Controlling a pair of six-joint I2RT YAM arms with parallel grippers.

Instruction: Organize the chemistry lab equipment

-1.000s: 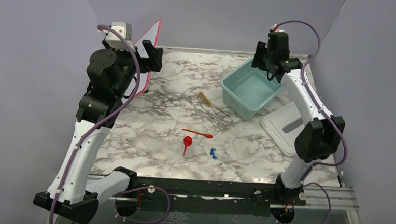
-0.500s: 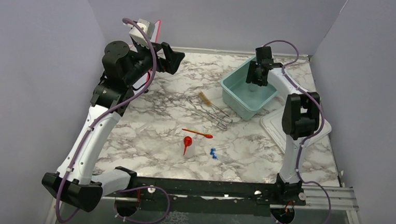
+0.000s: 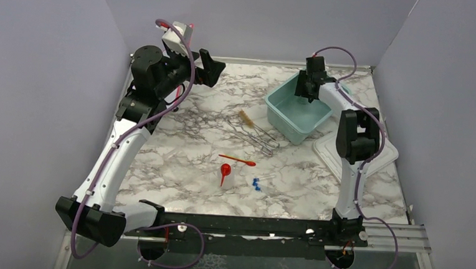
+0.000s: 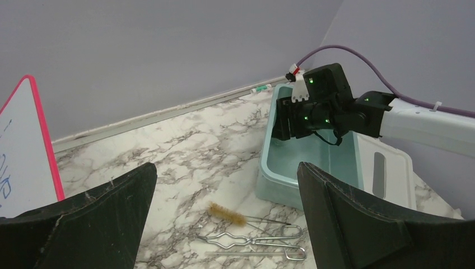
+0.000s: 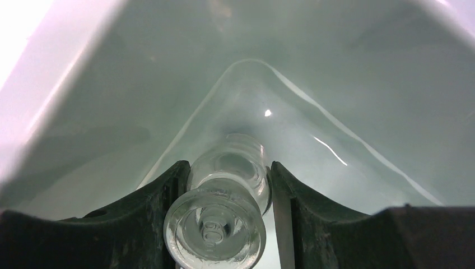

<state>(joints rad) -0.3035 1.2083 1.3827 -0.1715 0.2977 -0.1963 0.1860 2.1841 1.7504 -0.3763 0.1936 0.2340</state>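
Nearest on the worktop [image 3: 178,149] lie blue-capped tubes [image 3: 256,184], red funnel [image 3: 224,171] and spatula [image 3: 237,160]. Farther back, tongs [image 3: 259,137] lie beside the brush [image 3: 244,117]. Far right, right jaws clamp the glass vessel [image 5: 227,190] inside the teal tub [image 3: 284,122]. Far left, left jaws gape wide, empty.

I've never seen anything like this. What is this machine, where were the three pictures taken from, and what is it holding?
These are two robot arms bolted to a marble table. The wide picture looks down from above; the other two come from a camera on each wrist. The left gripper is open and empty, near a whiteboard. The right gripper reaches into a teal tub, gripping a small glass vessel. On the table lie a brush, tongs, a red spatula, a red funnel, blue-capped tubes and the tub's lid.
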